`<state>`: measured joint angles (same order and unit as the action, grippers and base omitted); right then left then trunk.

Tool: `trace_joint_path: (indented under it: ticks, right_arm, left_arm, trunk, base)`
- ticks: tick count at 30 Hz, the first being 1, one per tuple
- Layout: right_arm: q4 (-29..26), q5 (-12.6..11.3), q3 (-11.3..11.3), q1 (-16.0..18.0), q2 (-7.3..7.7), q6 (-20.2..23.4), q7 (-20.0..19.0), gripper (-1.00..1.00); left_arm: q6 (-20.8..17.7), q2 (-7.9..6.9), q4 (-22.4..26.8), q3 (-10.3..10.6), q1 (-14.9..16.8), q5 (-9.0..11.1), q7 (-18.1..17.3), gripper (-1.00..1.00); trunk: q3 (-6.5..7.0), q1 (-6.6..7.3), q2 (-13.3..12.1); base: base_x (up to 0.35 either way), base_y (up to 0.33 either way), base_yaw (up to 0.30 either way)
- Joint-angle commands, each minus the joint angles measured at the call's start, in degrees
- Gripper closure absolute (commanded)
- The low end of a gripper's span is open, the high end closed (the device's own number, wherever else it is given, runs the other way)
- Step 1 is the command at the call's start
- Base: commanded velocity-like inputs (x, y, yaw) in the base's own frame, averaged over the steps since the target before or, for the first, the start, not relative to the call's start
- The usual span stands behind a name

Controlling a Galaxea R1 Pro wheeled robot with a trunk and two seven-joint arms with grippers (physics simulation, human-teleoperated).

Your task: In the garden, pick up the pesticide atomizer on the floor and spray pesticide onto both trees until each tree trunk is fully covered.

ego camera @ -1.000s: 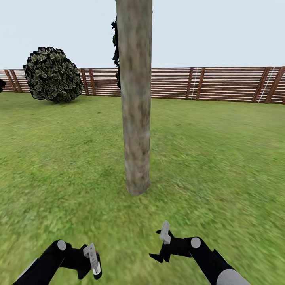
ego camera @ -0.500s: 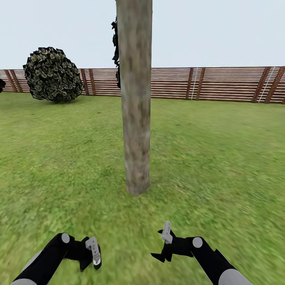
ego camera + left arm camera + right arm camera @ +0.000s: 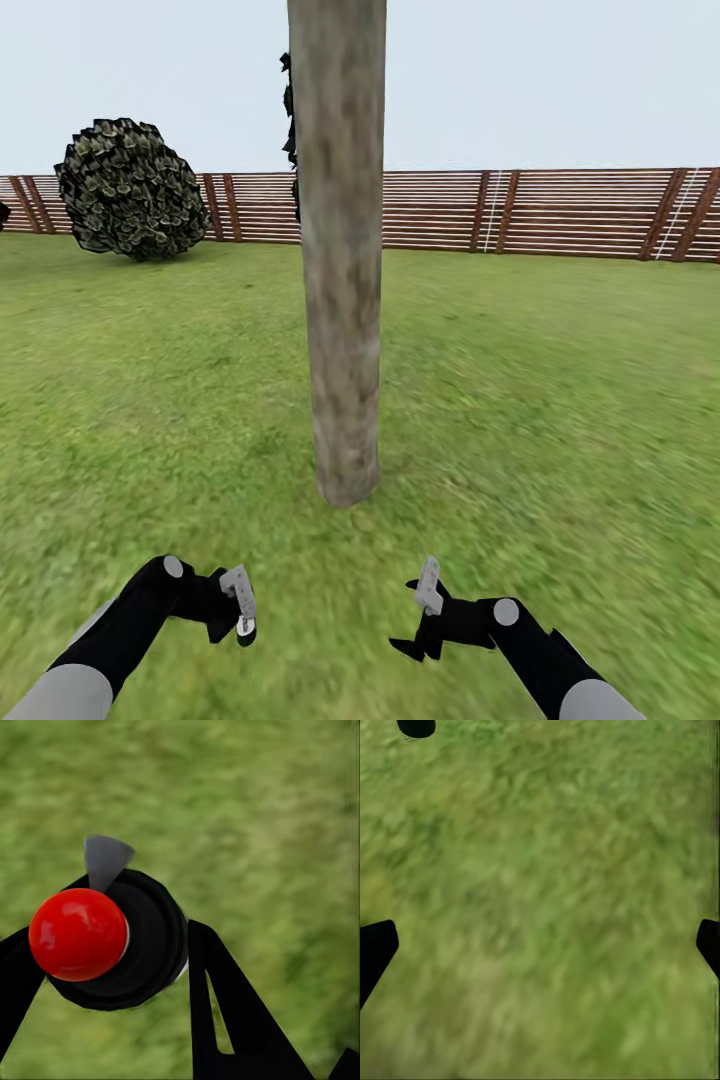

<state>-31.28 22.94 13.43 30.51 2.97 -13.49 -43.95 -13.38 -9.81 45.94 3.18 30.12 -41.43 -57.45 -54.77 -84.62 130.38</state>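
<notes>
At the far left of the lawn a round dark shrub (image 3: 133, 189) stands before the brown slat fence (image 3: 560, 212), which runs across the far edge of the garden under a pale sky. Nearer, low at the left, the left hand (image 3: 240, 603) hangs just over the grass (image 3: 560, 400). In the left wrist view its black fingers (image 3: 225, 1020) are clamped on the pesticide atomizer (image 3: 124, 941), a round black body with a glossy red ball on top and a small grey nozzle sticking out beside it; grass lies blurred beneath.

In the middle a thick tree trunk (image 3: 340, 250) rises straight out of the grass, pale grey-tan with brownish mottling, its base a little beyond and between the two hands. Dark foliage (image 3: 291, 110) peeks out behind its left edge, higher up.

Low at the right, the right hand (image 3: 428, 612) hovers above the grass with its fingers spread wide apart and nothing between them; in the right wrist view the black fingertips (image 3: 375, 949) sit at opposite edges over green grass.
</notes>
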Motion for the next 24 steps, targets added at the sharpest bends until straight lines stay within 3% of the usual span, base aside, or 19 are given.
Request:
trace_joint_path:
  ticks: [1,7,8,11,14,18,20,24]
  right_arm:
    - [-0.11,0.53,0.11,0.02,0.16,-0.39,0.07,-1.00]
    - [-3.21,0.71,0.11,0.08,0.22,-0.16,-0.06,-1.00]
    - [-3.98,0.74,0.11,0.08,0.21,-0.11,-0.07,1.00]
    - [-5.35,0.78,0.15,0.08,0.20,-0.06,-0.08,1.00]
    - [-5.81,0.88,0.29,0.08,0.18,0.39,-0.10,1.00]
    - [-6.43,0.88,0.75,0.08,-0.36,1.24,-0.76,1.00]
    - [-7.12,0.88,0.84,0.08,-0.63,1.80,-2.23,1.00]
    - [-9.72,0.88,0.89,0.08,-0.93,3.41,-9.31,1.00]
  left_arm:
    - [-0.60,-0.01,0.11,0.16,0.02,0.03,-0.28,1.00]
    - [0.95,-0.03,0.03,0.31,0.02,0.06,-0.73,1.00]
    - [1.84,-0.03,-0.11,0.46,0.02,0.05,-0.76,1.00]
    - [4.31,-0.10,-0.51,2.50,0.02,-0.03,-0.86,1.00]
    - [5.25,-0.25,-0.73,5.93,0.08,-0.05,-1.27,1.00]
    - [5.44,-0.12,-0.76,7.66,0.21,-0.12,-4.61,1.00]
    - [5.45,-0.06,-0.75,7.90,0.29,-0.16,-5.90,1.00]
    - [5.47,0.03,-0.69,9.19,0.36,-0.11,-7.29,1.00]
  trunk:
    - [-0.06,-0.02,0.02]
    - [-0.06,-0.02,0.02]
    - [-0.06,-0.02,0.02]
    - [-0.06,-0.02,0.02]
    - [-0.06,-0.02,0.02]
    - [-0.06,-0.02,0.02]
    - [-0.06,-0.02,0.02]
    - [-0.06,-0.02,0.02]
  base:
    - [0.308,-0.087,0.000]
    - [0.090,-0.036,0.000]
    - [0.010,-0.004,0.000]
    - [0.004,-0.002,0.000]
    - [0.000,0.000,0.000]
    - [0.000,0.000,0.000]
    - [0.000,0.000,0.000]
    - [0.000,0.000,0.000]
